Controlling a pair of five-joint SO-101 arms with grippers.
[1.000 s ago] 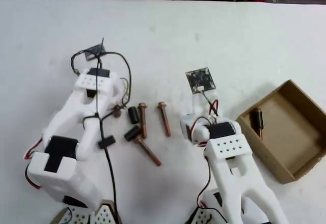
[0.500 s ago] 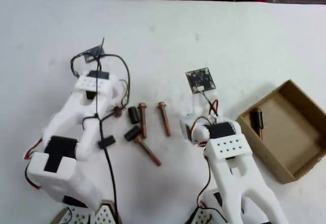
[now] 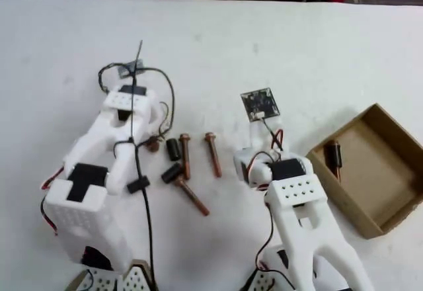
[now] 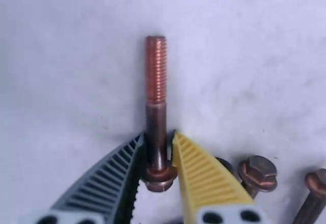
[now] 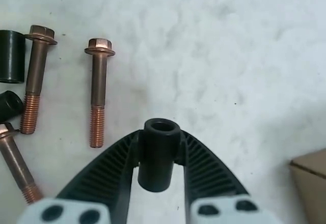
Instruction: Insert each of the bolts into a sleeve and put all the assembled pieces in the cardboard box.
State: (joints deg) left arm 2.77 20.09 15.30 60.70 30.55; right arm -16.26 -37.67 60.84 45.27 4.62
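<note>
My left gripper (image 4: 159, 140) is shut on a copper bolt (image 4: 156, 81) just above its hex head, and the threaded end points away from me over the white table. My right gripper (image 5: 159, 135) is shut on an upright black sleeve (image 5: 159, 155) with its bore facing up. On the table between the arms lie three loose bolts (image 3: 184, 156) (image 3: 212, 153) (image 3: 192, 196) and three black sleeves (image 3: 173, 149) (image 3: 172, 172). The cardboard box (image 3: 390, 165) stands at the right with one assembled piece (image 3: 332, 155) inside. The left arm (image 3: 119, 125) is left of the parts, the right arm (image 3: 291, 192) between the parts and the box.
Black cables (image 3: 135, 165) trail along the left arm next to the loose parts. A corner of the box (image 5: 310, 183) shows beside my right gripper. Open white table stretches behind both arms to the far edge.
The left arm has shifted a little away and to the right, still holding its bolt. The right arm and the loose parts have stayed where they were.
</note>
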